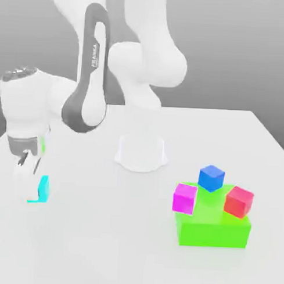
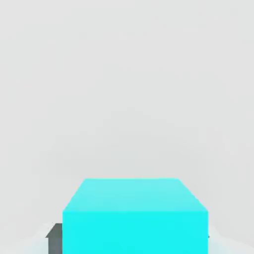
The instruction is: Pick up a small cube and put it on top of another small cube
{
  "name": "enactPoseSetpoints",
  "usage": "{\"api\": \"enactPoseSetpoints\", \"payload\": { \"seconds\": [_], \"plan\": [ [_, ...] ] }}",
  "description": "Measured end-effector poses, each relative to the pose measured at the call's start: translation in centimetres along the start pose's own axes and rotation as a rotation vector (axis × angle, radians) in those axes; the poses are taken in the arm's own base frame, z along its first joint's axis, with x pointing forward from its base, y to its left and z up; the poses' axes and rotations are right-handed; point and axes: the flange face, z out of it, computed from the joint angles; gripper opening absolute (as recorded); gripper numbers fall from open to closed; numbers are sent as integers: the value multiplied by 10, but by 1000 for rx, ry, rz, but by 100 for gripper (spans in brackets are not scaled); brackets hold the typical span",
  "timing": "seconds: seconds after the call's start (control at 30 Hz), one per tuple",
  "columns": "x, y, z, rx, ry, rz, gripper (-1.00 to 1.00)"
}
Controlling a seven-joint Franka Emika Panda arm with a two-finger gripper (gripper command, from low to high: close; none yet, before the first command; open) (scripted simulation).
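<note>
- Pale, smooth worktop under everything, with a grey wall behind it.
- The exterior view shows the big white arm, its round foot and the green block with its cubes, near the exterior view's right.
- The hand view looks closely at the cyan cube, with its flat top and one side easy to see. From outside, the gripper hides much of that cube.
- Four small cubes in all: one cyan, one blue, one pink and one red. One green block, wider than any of them, and one robot arm.
- Blue, pink and red sit on top of the green block, apart from each other. Blue is at the back, pink by the exterior view's left edge of the block, red by the right edge.
- The gripper points down near the exterior view's left. It is shut snugly on the cyan cube, one finger on each side.
- That cyan cube is well away from the green block, low by the worktop. I can't tell if it touches it.
</note>
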Motion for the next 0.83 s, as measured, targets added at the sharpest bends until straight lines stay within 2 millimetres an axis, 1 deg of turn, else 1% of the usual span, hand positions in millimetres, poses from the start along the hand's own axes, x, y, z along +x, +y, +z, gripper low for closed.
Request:
{"api": "enactPoseSetpoints", "payload": {
  "seconds": [0.07, 0.1, 0.17, 0.23, 0.3, 0.37, 0.47, 0.53, 0.57, 0.6, 0.7, 0.73, 0.83],
  "plan": [
    [-59, -1, -14, 2, -10, -130, -100],
    [-81, 1, -22, 2, -14, -179, -100],
    [-127, 10, -36, 2, -20, -279, -100],
    [-173, 25, -49, 1, -23, -383, -100],
    [-217, 48, -61, -1, -24, -493, -100],
    [-259, 77, -72, -4, -21, -606, -100],
    [-316, 134, -86, -11, -11, -783, -100],
    [-349, 179, -92, -15, 3, -908, -100],
    [-357, 191, -87, -16, 10, -938, -100],
    [-360, 196, -79, -15, 15, -952, -100],
    [-363, 202, -49, -15, 18, -966, -100],
    [-363, 203, -39, -16, 15, -969, 100],
    [-363, 203, -39, -16, 15, -969, 100]
  ]
}}
